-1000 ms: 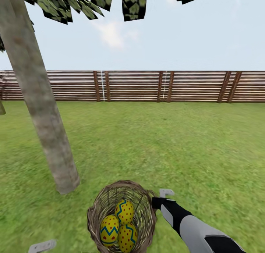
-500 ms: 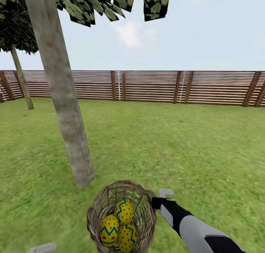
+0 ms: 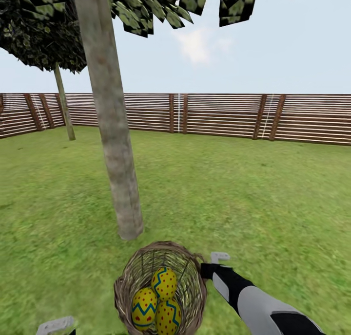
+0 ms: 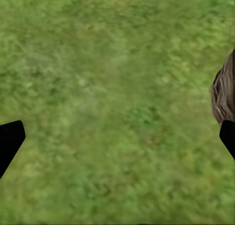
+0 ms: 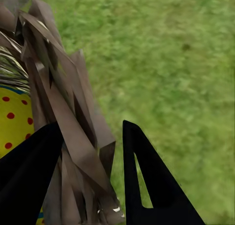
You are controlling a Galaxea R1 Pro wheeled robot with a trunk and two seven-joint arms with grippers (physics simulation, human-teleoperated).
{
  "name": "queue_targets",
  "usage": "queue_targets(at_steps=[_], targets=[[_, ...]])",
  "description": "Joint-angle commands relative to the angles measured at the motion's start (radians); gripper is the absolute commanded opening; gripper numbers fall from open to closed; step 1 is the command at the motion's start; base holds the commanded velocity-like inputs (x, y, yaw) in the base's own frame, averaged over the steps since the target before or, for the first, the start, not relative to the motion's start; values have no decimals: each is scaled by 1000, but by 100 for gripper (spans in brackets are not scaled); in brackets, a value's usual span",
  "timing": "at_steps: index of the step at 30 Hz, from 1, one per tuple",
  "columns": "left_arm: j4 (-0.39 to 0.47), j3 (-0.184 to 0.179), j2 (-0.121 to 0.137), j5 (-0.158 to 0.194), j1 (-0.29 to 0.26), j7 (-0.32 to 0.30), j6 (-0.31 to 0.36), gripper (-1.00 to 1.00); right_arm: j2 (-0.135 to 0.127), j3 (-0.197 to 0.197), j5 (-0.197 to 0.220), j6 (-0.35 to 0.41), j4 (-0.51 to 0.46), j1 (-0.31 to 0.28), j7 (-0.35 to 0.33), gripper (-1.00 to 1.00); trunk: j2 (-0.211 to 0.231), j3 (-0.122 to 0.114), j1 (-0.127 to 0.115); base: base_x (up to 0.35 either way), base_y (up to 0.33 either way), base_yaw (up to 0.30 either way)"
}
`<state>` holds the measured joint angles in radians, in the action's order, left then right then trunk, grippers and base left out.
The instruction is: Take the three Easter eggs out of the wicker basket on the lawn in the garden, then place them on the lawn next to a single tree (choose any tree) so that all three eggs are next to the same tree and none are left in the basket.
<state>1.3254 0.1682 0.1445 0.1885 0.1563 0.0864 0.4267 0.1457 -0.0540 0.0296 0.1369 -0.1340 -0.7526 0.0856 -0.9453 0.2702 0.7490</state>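
- Just before the tree (image 3: 113, 145), the wicker basket (image 3: 127, 281) holds all three Easter eggs (image 3: 164, 283); none lie on the lawn (image 3: 253, 198).
- The right gripper (image 5: 90, 151) clamps the basket's rim.
- The left gripper (image 4: 117, 139) hangs with fingers spread over grass.

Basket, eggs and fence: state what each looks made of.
Basket: open-woven brown twigs, matte wicker by the gaps. Eggs: smooth painted shells, yellow with red dots and blue zigzags; material unclear. Fence: brown horizontal slats on posts, seemingly wood.

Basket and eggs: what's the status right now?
Right gripper shut on wicker basket rim. Left gripper open over lawn. Three Easter eggs inside. Tree close ahead, nothing blocking.
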Motion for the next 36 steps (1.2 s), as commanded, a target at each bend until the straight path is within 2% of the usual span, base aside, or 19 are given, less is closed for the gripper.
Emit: queue_targets(at_steps=[1, 3, 6, 9, 21, 33, 36], targets=[[2, -1, 0, 10, 0, 7, 1, 100, 4, -15, 5, 4, 2, -1, 0, -100, -1, 1, 0, 0, 0, 290], [-3, 0, 0, 12, 0, 3, -4, 100, 11, -16, 6, 4, 10, -1, 0, -100, -1, 1, 0, 0, 0, 290], [-23, 2, 1, 47, 0, 0, -9, 100, 13, -16, 5, 4, 18, -1, 0, -100, -1, 1, 0, 0, 0, 290], [-38, 2, 0, 59, 0, 1, -10, 100, 13, -16, 4, -5, 22, 3, 0, -100, -1, 1, 0, 0, 0, 290], [-41, 2, 0, 61, 0, 9, -9, 100, 16, -15, 4, -25, 22, 13, 0, -100, -1, 1, 0, 63, 38, 290], [-41, 3, 0, 61, 0, 10, -7, 100, 17, -15, 4, -25, 22, 15, 0, -100, -1, 1, 0, 149, 276, 287], [-42, 3, -1, 60, -1, 10, -8, 100, 17, -15, 4, -25, 22, 15, 0, -100, -1, 1, 0, 138, 302, 84]])
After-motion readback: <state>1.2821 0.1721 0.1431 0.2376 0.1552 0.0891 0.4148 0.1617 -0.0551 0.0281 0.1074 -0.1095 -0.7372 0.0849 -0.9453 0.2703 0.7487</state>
